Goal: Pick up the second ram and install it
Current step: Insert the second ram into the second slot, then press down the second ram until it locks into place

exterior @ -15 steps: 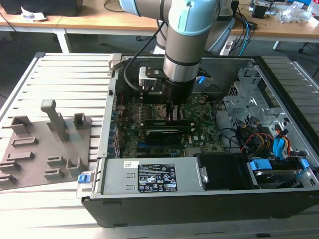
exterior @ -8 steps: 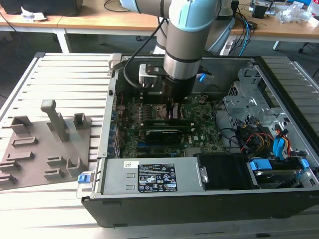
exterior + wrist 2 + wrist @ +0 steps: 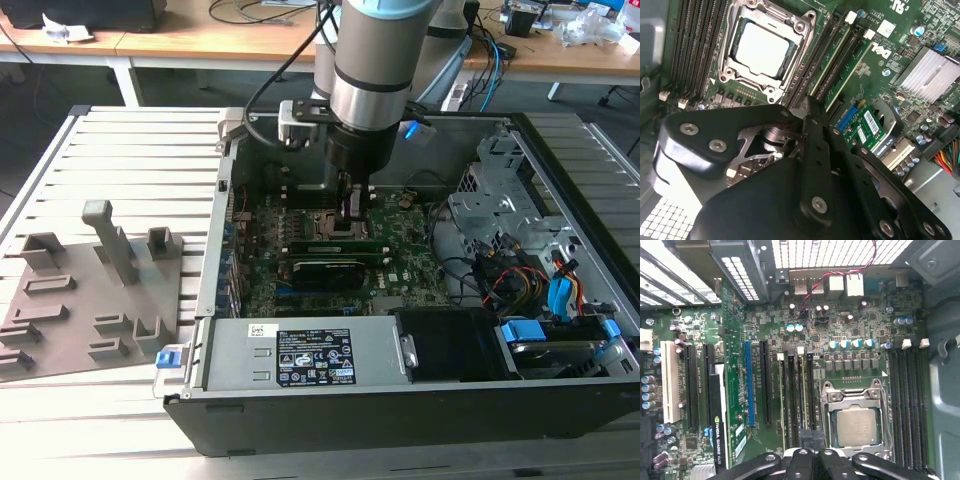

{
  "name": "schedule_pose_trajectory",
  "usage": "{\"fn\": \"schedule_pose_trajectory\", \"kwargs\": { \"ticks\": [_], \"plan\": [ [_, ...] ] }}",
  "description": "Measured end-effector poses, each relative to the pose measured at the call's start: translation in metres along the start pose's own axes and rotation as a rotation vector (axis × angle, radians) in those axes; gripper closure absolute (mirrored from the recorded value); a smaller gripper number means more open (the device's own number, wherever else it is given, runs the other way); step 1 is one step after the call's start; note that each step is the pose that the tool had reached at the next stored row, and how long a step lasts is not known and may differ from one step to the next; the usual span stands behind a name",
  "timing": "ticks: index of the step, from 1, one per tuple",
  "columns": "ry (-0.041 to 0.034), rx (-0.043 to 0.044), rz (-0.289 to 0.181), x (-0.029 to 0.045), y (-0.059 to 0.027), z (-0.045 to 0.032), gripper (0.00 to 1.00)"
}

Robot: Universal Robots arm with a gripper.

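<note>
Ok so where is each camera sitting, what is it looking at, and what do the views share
Exterior view: off the arm, above the open computer case; the arm reaches down into it.
First wrist view: on the arm, facing down at the motherboard; the tool shows.
Second wrist view: on the arm, angled across the board; the tool's dark body looms large.
Shared: the processor socket in both wrist views.

The computer case (image 3: 400, 300) lies open on the slatted table (image 3: 100, 420); the fixture tray (image 3: 90, 300) sits toward the exterior view's left.
</note>
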State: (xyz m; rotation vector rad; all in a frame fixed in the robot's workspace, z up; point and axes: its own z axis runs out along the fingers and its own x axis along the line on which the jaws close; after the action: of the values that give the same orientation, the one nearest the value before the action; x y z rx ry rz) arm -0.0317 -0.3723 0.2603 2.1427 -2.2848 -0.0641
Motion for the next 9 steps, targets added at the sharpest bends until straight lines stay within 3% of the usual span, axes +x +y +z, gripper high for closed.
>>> {"fn": "schedule_pose_trajectory", "kwargs": {
  "ticks": [9],
  "plan": [
    [0.0003, -0.0001, 0.000, 0.0000, -0.0015, -0.0002, 0.89]
  ]
}}
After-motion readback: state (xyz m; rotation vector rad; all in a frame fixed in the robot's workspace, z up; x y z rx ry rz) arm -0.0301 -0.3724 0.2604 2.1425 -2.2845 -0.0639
